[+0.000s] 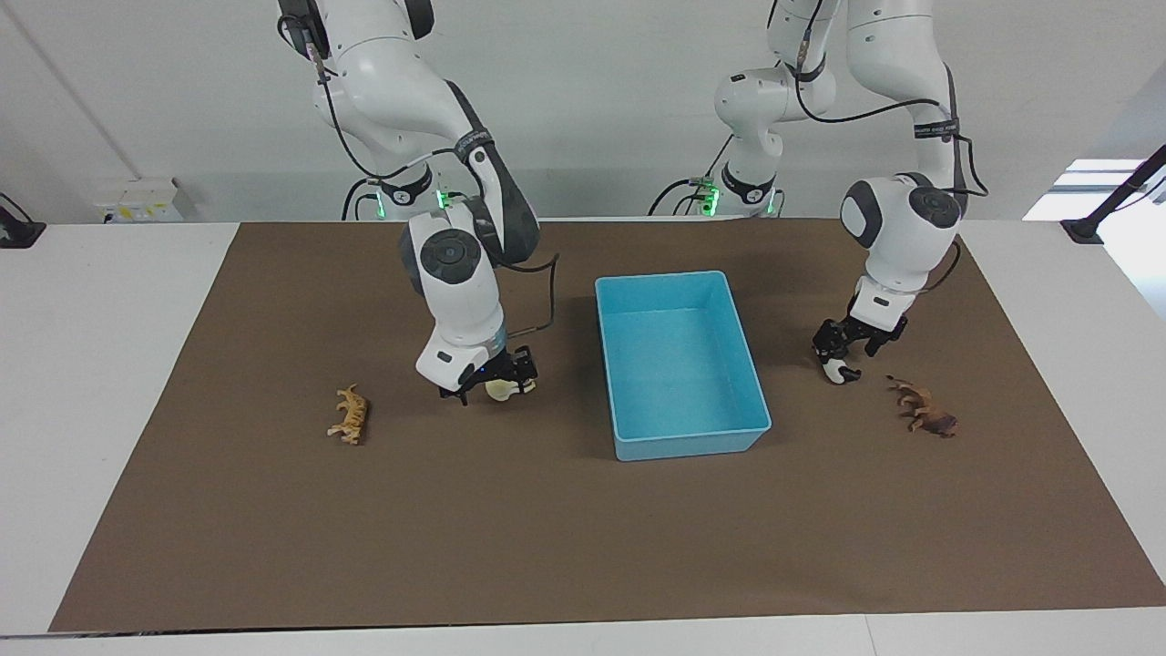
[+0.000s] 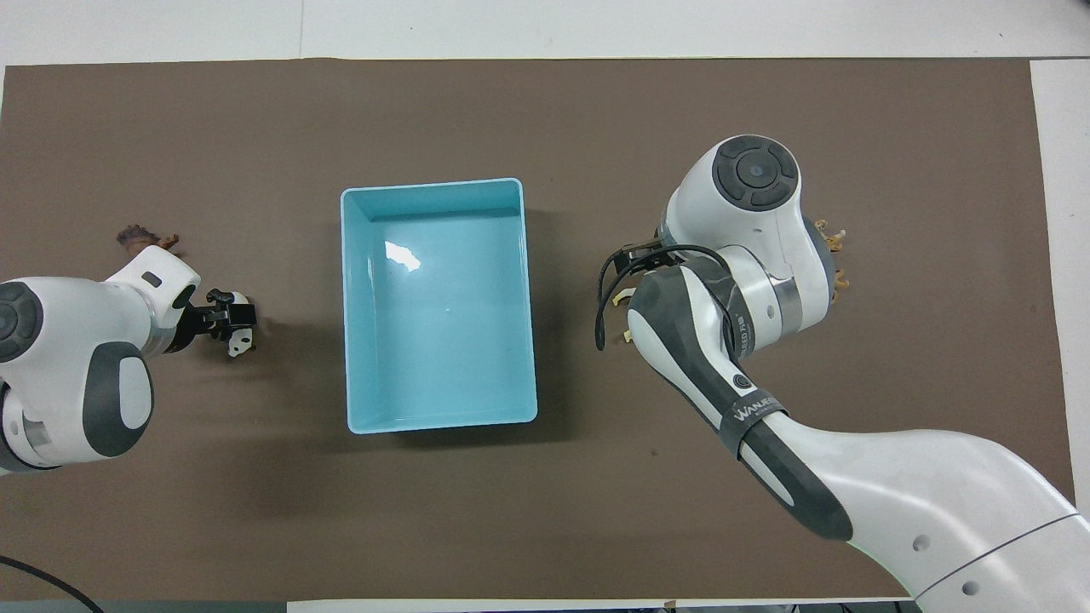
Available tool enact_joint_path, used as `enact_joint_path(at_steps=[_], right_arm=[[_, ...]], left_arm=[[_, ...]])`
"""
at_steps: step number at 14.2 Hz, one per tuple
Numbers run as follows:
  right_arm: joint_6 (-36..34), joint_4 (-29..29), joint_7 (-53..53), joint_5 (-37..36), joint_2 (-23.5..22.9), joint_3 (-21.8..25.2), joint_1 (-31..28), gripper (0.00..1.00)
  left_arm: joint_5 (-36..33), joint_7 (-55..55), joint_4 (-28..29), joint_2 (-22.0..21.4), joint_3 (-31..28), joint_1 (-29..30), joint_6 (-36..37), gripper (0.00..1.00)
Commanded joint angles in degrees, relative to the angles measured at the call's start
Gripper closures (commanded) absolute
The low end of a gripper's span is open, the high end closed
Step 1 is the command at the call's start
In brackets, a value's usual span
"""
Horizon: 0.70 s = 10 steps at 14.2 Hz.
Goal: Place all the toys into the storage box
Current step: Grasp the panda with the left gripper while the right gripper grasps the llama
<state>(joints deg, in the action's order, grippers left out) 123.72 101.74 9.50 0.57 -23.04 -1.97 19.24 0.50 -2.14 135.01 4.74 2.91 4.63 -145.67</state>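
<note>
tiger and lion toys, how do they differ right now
The tiger is orange and lies toward the right arm's end of the mat; the lion is dark brown, toward the left arm's end. Both lie on the mat outside the storage box, with no hand on them.
</note>
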Motion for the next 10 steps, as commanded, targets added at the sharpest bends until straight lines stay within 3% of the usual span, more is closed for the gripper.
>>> enact_joint_path(at_steps=[1,2,4,6,8,10], right_arm=[[-0.23,5.03,0.70,0.31,3.34,-0.14,0.36,0.00],[-0.15,5.48,0.79,0.31,3.52,-0.14,0.62,0.00],[-0.06,5.75,0.96,0.31,3.61,-0.14,0.80,0.00],[0.73,6.88,0.96,0.31,3.87,-0.14,0.72,0.00],[1.52,7.76,0.96,0.31,4.14,-0.14,0.72,0.00],[3.62,9.60,0.96,0.31,4.58,-0.22,0.80,0.00]], left_arm=[[0.20,0.82,0.78,1.41,-0.45,-1.29,-2.16,0.02],[0.12,0.82,0.87,1.41,-0.45,-1.29,-2.16,0.17],[0.20,0.82,0.78,1.41,-0.45,-1.38,-1.81,0.59],[0.20,0.73,0.61,1.41,-0.45,-1.47,-1.46,0.88],[0.20,0.73,0.08,1.41,-0.45,-1.82,-1.37,0.98],[0.12,0.47,-3.42,1.41,-0.45,-1.82,2.56,0.98]])
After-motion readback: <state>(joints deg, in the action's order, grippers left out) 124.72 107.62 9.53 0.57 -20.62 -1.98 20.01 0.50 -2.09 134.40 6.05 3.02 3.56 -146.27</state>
